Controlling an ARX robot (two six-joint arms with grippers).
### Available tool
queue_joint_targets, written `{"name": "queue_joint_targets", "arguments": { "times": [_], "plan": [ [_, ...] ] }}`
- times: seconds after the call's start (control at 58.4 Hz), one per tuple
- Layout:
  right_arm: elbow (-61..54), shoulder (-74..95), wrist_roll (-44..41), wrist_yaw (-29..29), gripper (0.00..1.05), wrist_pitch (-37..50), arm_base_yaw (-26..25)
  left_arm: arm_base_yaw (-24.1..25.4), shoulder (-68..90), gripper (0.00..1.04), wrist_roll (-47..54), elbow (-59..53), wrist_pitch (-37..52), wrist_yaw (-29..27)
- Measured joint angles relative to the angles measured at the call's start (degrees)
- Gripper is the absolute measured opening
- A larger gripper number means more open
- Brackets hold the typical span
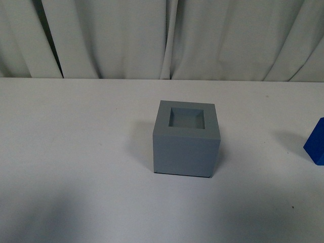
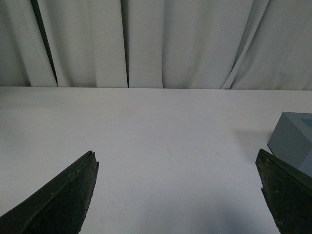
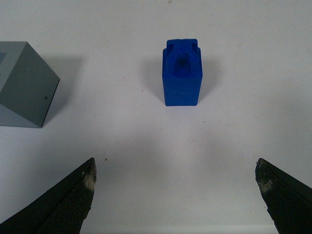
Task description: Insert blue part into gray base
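Observation:
The gray base [image 1: 186,144] stands near the middle of the white table, its square hole facing up. A corner of it shows in the left wrist view [image 2: 294,141] and in the right wrist view [image 3: 24,85]. The blue part [image 3: 182,73] stands upright on the table with its loop handle on top; only its edge shows at the far right of the front view [image 1: 317,143]. My right gripper [image 3: 175,168] is open, short of the blue part, nothing between its fingers. My left gripper [image 2: 178,161] is open over bare table, beside the base.
A white curtain [image 1: 162,38] hangs behind the table's far edge. The white table [image 1: 76,152] stretches bare to the left of the base. Neither arm shows in the front view.

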Motion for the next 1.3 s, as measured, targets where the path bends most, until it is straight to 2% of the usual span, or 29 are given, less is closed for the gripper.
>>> {"name": "queue_joint_targets", "arguments": {
  "times": [0.154, 0.36, 0.634, 0.874, 1.302],
  "plan": [
    [8.57, 9.05, 0.81, -1.99, 0.96, -3.61, -1.44, 0.00, 0.00, 0.98, 0.00, 0.00, 0.00, 0.00],
    [22.38, 21.18, -2.12, -0.63, 0.96, -8.70, -1.42, -0.02, 0.00, 0.98, 0.00, 0.00, 0.00, 0.00],
    [31.98, 31.63, -5.16, -1.75, 0.96, -15.17, -1.38, 0.00, -0.02, 0.98, 0.00, 0.00, 0.00, 0.00],
    [34.91, 37.20, -7.65, -0.94, 0.96, -16.85, -0.02, 0.00, 0.00, 0.98, 0.00, 0.00, 0.00, 0.00],
    [35.15, 43.34, -7.80, 1.84, 0.96, -14.36, 1.90, 0.00, 0.00, 0.98, 0.00, 0.00, 0.00, 0.00]
  ]
}}
